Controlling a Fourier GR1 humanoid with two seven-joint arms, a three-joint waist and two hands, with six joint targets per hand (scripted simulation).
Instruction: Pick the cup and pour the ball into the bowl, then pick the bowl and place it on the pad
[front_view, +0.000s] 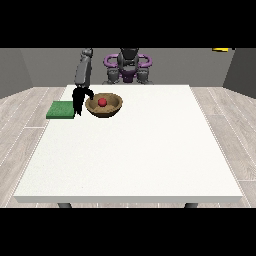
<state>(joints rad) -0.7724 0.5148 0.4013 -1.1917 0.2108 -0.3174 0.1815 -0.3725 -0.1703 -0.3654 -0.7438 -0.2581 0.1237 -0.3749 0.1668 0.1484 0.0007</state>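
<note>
Front view: robot hand (78, 101) at view's left, arm descending steeply from above, hand pointing down at surface (130, 150). One digit hooks over near rim of brown bowl (104, 105); whether rest is curled, cannot tell. Red ball (102, 102) inside bowl. Green pad (61, 110) just beside hand, opposite bowl. Cup partly seen at top right edge.

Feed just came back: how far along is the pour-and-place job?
Done: the red ball lies in the brown bowl. In hand: the hand at the view's left is at the bowl's rim. Left: the bowl sits on the table, beside the green pad. Cup partly visible at the top right edge.
</note>
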